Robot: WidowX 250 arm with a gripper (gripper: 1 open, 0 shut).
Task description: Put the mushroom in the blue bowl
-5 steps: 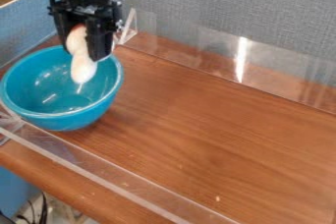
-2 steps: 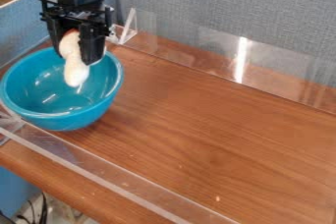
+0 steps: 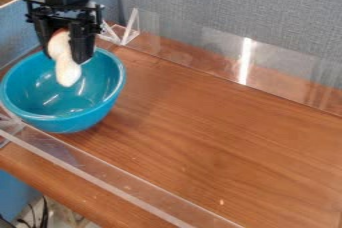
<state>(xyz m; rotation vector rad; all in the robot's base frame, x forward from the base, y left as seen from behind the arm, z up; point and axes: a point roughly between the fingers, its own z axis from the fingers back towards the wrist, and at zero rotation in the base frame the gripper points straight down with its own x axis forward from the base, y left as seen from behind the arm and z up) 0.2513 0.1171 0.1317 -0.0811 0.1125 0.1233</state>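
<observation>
Gripper (image 3: 67, 47), upper left of frame, pointing straight down, clamps the mushroom (image 3: 64, 60) and suspends it over the blue bowl (image 3: 60, 97), positioned for release inside.

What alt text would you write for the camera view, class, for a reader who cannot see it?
A black robot gripper points down over a blue bowl at the left of a wooden table, shut on a pale mushroom that hangs above the bowl's inside. A clear plastic rim edges the table, with a grey wall behind.
</observation>
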